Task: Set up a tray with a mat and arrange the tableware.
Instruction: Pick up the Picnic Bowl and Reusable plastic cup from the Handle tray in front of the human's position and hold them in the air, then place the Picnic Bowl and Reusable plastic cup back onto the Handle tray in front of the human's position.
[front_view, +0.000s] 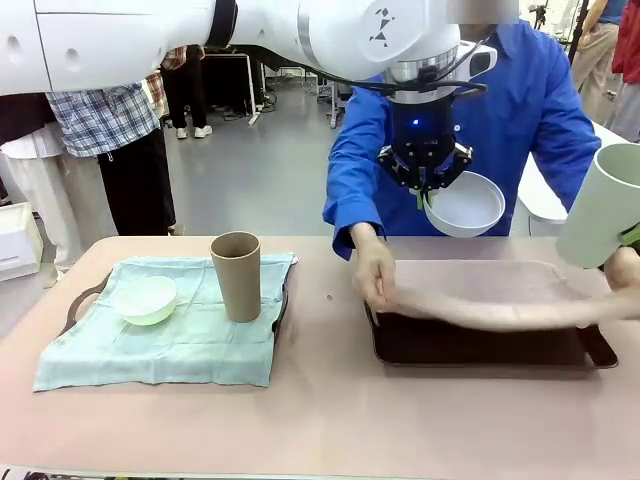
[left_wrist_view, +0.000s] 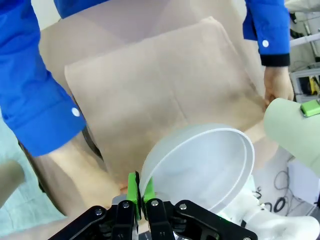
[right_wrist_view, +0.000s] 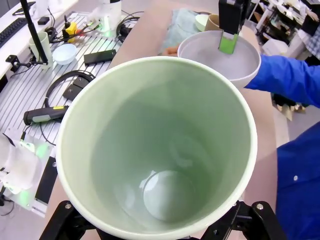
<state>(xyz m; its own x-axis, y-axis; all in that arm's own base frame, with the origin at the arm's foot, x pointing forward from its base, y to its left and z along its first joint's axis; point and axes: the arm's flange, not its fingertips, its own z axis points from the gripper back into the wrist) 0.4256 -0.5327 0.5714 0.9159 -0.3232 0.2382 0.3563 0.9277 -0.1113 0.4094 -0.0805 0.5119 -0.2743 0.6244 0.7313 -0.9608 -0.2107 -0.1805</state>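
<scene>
My left gripper (front_view: 424, 194) hangs above the table's middle, shut on the rim of the white bowl (front_view: 466, 205), which is tilted in the air; the left wrist view shows its green pads (left_wrist_view: 134, 189) pinching the white bowl's (left_wrist_view: 205, 165) edge. At the right edge my right gripper (front_view: 631, 236) is shut on the pale green cup (front_view: 600, 205), held aloft and tilted; its mouth (right_wrist_view: 155, 145) faces the right wrist camera. Below, a person in blue spreads a beige mat (front_view: 490, 295) over a dark tray (front_view: 480, 350). The brown cup (front_view: 237, 275) and mint green bowl (front_view: 145, 298) stand on the left tray.
The left tray (front_view: 82, 300) is covered by a mint cloth (front_view: 180, 345). The person's hands (front_view: 375, 272) hold the beige mat's edges. Beside the table, a bench (right_wrist_view: 30, 85) carries cables and tools. People stand in the background.
</scene>
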